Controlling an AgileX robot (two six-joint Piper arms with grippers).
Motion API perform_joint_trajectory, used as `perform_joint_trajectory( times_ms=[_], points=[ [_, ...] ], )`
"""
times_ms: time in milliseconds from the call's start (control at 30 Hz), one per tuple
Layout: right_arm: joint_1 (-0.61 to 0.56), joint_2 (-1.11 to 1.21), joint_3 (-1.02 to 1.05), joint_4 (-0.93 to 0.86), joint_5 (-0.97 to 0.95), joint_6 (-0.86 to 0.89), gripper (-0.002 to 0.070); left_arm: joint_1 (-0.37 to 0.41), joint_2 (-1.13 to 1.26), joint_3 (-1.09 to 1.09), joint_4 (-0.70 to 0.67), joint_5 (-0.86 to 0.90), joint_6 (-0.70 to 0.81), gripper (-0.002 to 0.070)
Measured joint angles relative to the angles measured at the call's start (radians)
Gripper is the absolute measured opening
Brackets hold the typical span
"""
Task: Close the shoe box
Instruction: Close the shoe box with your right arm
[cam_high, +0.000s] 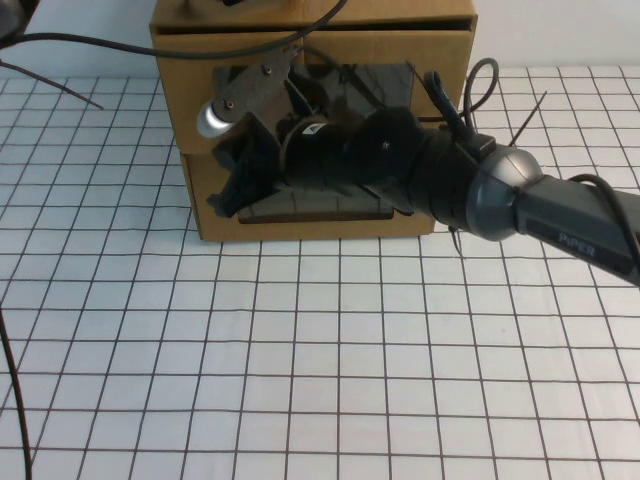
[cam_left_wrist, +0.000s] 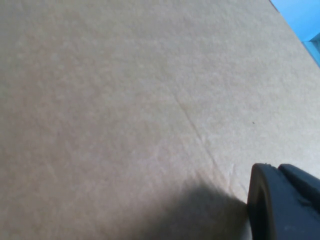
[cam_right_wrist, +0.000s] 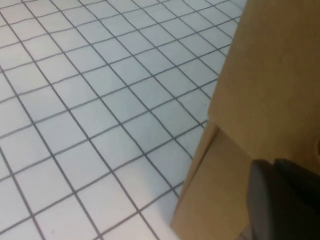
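Note:
The shoe box (cam_high: 197, 180) is a brown cardboard drawer box at the back middle of the table. Its front with the dark clear window (cam_high: 330, 205) stands a little forward of the wider cardboard shell (cam_high: 170, 70) around it. My right arm reaches in from the right across this front, and the right gripper (cam_high: 235, 190) is pressed against the front's left part, covering most of the window. In the right wrist view the right gripper (cam_right_wrist: 287, 202) sits close to the box's cardboard (cam_right_wrist: 215, 185). The left gripper (cam_left_wrist: 285, 205) lies against plain brown cardboard (cam_left_wrist: 125, 100) and is out of the high view.
A white cloth with a black grid (cam_high: 320, 360) covers the table in front of the box. Black cables (cam_high: 60, 45) run at the back left and down the left edge. Cable loops (cam_high: 480, 85) rise from the right arm's wrist.

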Motion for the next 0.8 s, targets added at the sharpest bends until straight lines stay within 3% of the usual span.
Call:
perform_joint_trajectory(
  times_ms=[467, 800],
  points=[
    [-0.033, 0.001, -0.021, -0.004, 0.011, 0.000, -0.0013, 0.000, 0.000, 0.000, 0.000, 0.008, 0.000, -0.0006],
    [-0.046, -0.048, -0.027, -0.057, 0.296, -0.002, -0.0013, 0.000, -0.101, 0.006, 0.059, 0.107, 0.000, -0.0005]
  ],
)
